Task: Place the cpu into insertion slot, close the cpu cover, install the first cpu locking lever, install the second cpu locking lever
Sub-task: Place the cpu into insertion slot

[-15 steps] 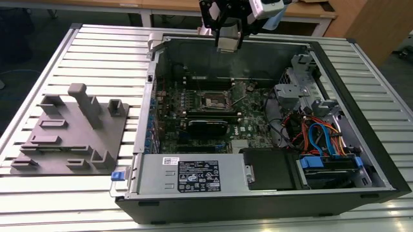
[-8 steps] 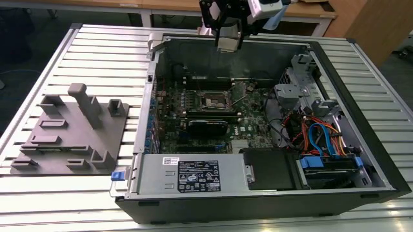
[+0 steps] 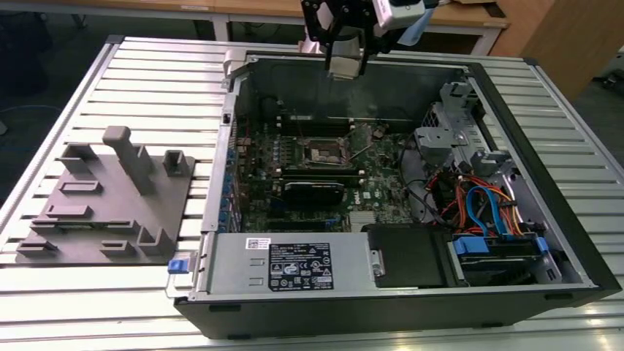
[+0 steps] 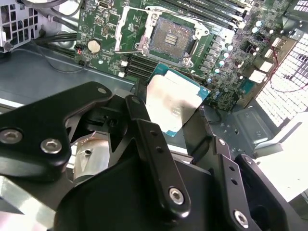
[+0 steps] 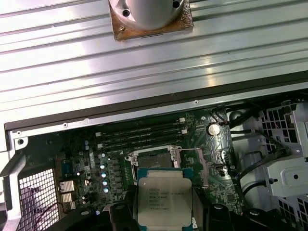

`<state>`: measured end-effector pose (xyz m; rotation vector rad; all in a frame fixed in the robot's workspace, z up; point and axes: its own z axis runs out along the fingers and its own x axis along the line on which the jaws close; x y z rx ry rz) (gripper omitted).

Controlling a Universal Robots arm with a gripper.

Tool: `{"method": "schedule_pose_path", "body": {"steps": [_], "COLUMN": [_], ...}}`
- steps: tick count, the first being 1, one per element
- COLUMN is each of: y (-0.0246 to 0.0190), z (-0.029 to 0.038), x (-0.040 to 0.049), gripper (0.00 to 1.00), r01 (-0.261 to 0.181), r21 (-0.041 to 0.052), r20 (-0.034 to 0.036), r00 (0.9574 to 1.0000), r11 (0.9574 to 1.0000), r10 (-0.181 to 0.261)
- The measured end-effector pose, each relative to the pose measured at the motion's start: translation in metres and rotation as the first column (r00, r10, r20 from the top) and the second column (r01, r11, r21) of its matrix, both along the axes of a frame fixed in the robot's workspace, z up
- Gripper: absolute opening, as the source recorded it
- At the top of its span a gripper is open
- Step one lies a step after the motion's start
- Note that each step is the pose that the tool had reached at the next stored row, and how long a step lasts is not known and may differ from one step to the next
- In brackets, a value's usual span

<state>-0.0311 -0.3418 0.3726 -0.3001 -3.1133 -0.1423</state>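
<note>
My gripper hangs above the back wall of the open computer case and is shut on the cpu, a flat square chip with a silver-grey top. Black fingers clamp two opposite edges of the cpu. Below it on the green board lies the insertion slot, a dark square socket with a silvery rim, uncovered. In the first wrist view the insertion slot is partly hidden behind the chip. The cpu cover is flipped open beside the socket. In the exterior view the insertion slot sits mid-board, well below the gripper.
The case lies on a slatted metal table. A grey fixture plate with upright posts stands at the exterior view's left. Long memory slots run beside the socket. Cables and a drive cage crowd the exterior view's right.
</note>
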Motion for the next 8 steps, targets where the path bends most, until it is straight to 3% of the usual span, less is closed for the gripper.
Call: {"method": "schedule_pose_path", "body": {"steps": [8], "y": [0.0000], "z": [0.0000], "x": [0.0000], "gripper": [0.54], "r01": [0.000], "r21": [0.0000], "r20": [0.0000], "r00": [1.0000], "r11": [1.0000], "r10": [0.000]}}
